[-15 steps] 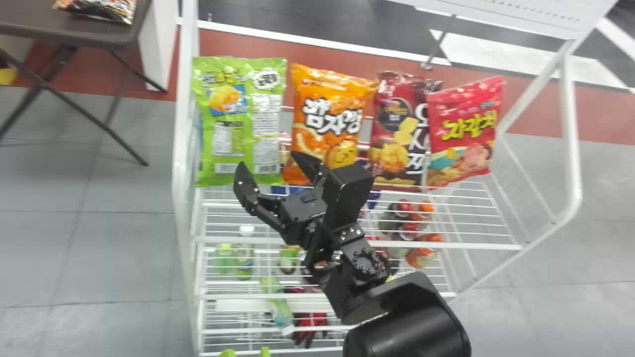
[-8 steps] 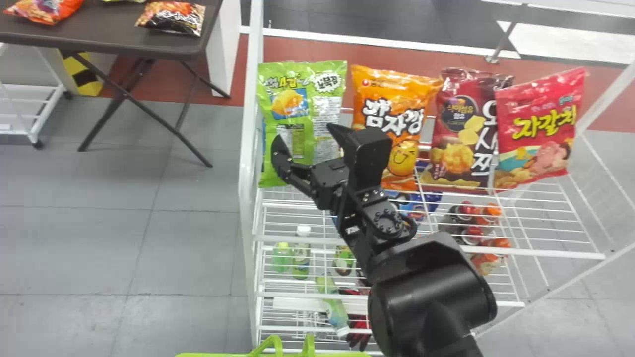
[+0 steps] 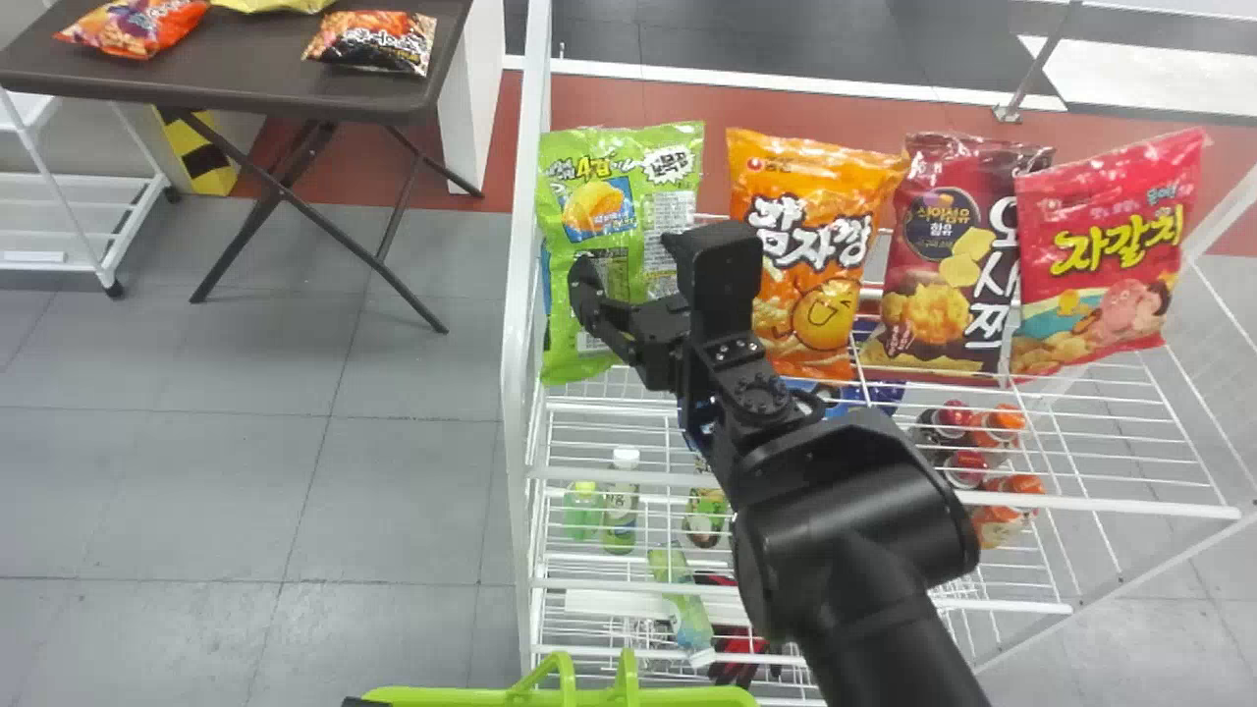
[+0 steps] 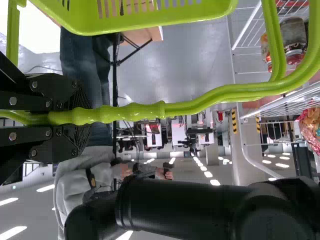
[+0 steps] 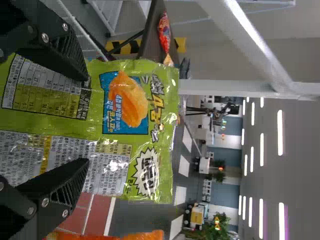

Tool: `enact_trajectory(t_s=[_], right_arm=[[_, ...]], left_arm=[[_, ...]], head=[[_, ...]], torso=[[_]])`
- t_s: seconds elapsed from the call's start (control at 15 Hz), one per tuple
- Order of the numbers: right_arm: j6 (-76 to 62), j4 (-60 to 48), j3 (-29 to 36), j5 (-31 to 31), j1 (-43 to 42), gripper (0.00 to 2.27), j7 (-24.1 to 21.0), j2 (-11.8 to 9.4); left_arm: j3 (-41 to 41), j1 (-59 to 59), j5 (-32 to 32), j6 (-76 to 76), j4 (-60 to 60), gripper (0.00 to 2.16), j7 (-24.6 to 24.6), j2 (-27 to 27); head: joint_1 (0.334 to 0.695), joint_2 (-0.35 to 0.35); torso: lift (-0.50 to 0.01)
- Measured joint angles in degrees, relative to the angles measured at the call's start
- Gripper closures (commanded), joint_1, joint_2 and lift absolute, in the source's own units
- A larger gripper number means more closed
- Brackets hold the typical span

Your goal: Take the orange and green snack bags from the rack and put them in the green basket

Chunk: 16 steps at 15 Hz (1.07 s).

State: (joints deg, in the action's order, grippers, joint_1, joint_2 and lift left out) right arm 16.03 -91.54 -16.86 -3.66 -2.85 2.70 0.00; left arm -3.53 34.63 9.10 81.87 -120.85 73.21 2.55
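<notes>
In the head view my right gripper [image 3: 626,267] stands in front of the green snack bag [image 3: 584,231] at the rack's left end. The right wrist view has that gripper [image 5: 82,117] open, one finger over each side of the green bag's printed face [image 5: 112,162]. Right beside it on the top shelf is the orange snack bag [image 3: 820,236], its lower left partly behind the arm. The green basket [image 3: 462,697] shows at the bottom edge. In the left wrist view my left gripper [image 4: 75,117] is shut on the basket's green handle [image 4: 135,112].
A dark red bag [image 3: 938,255] and a pink-red bag [image 3: 1100,260] stand farther right on the white rack [image 3: 515,393]. Bottles and cans sit on lower shelves. A brown table [image 3: 236,74] with snack bags is at the back left.
The head view has turned left, bringing the basket and more of the table into sight. My right gripper has moved left and up across the green bag, its fingers now nearer each other.
</notes>
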Motion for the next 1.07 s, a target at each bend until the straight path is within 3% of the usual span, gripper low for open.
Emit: enact_trajectory(t_s=[0.07, 0.6, 1.07], right_arm=[[0.8, 0.2, -0.1, 0.0, -0.3, 2.25, 0.5, 0.0], [-1.5, -5.8, -0.6, 1.1, 4.4, 2.25, 0.7, -1.9], [2.8, -24.8, 0.3, 2.6, 16.7, 2.25, 0.9, -6.8]], left_arm=[[0.0, 0.0, 0.0, 0.0, 0.0, 2.15, 0.0, 0.0], [0.0, 1.2, 0.4, -0.4, -0.7, 2.15, 0.0, 0.0], [-0.3, 2.9, 0.4, -0.9, -2.8, 2.15, -0.1, 0.0]], head=[[0.695, -0.098], [0.695, -0.103], [0.695, -0.159]], torso=[[0.0], [0.0], [0.0]])
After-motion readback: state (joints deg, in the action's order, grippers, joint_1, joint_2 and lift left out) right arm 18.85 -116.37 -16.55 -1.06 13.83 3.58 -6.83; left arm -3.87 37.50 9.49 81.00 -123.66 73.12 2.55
